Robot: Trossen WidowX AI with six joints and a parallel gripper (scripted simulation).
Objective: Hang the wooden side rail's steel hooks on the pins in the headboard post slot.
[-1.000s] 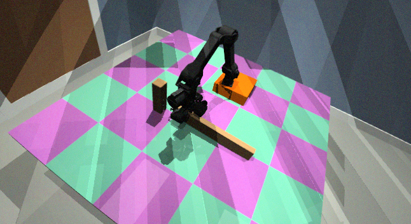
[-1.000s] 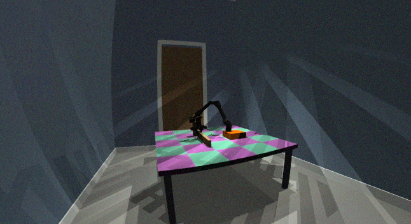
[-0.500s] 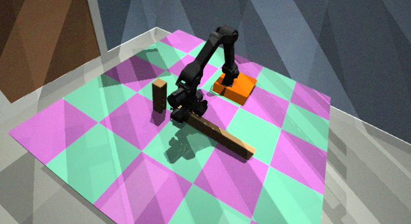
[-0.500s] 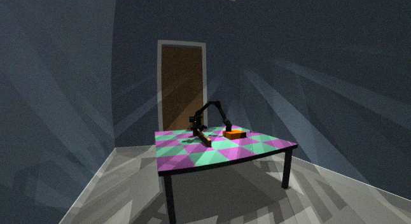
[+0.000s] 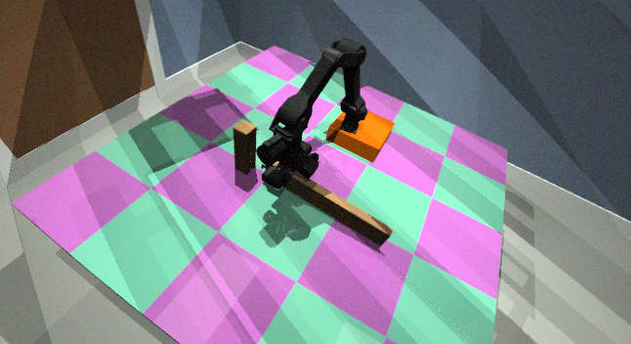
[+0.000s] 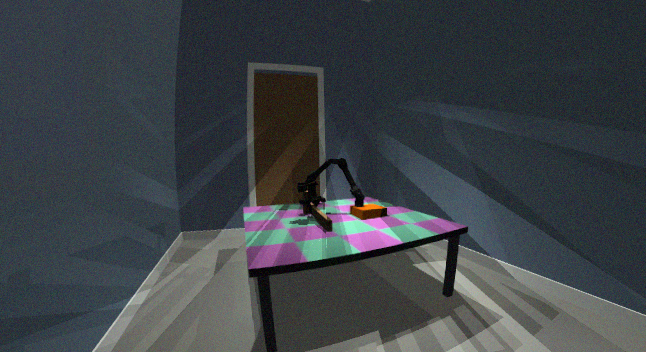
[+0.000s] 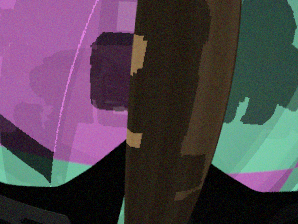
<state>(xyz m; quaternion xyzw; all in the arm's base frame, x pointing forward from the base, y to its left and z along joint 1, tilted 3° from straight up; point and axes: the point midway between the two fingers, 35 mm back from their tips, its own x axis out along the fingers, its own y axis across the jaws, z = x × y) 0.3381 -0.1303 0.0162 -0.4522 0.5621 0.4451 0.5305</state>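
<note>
The wooden side rail runs from my gripper down to the right, its far end resting on the checkered table. My gripper is shut on the rail's near end and holds that end lifted. The headboard post stands upright just left of the gripper, a small gap apart. The post's slot, pins and the rail's hooks are hidden. In the wrist view the rail fills the middle, mostly in shadow. In the exterior view the rail and the arm are small.
The arm's orange base block sits behind the rail at the back of the table. The table edge runs along the front. A brown door stands in the wall behind.
</note>
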